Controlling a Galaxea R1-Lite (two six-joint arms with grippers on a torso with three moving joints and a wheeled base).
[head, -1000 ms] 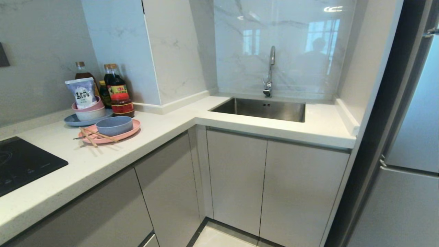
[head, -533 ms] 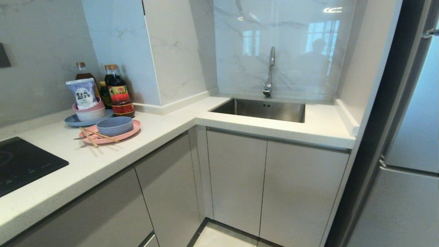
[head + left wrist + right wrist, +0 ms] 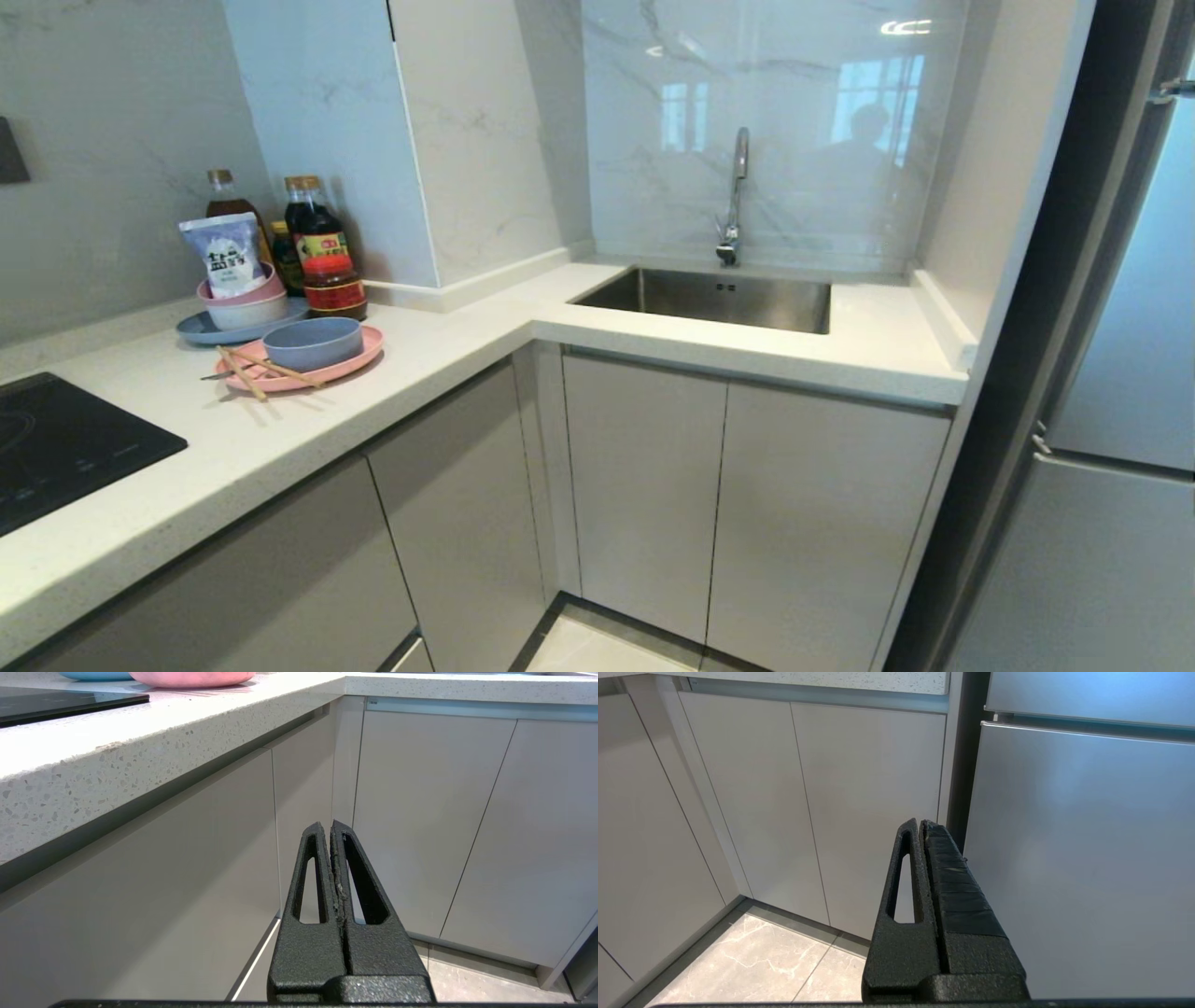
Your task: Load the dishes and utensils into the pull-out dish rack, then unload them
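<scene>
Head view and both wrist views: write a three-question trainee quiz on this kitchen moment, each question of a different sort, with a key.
1. True or false: the pale-blue bowl sits on the pink plate.
2. Where do the wooden chopsticks lie?
A. in the sink
B. across the pink plate's rim, beside the bowl
C. on the black cooktop
3. Fill in: the left gripper and the right gripper both have their jaws ____ and hold nothing.

Key
1. True.
2. B. The sink and cooktop hold no chopsticks.
3. Shut. Both hang low before the closed cabinet doors, below the counter.
</scene>
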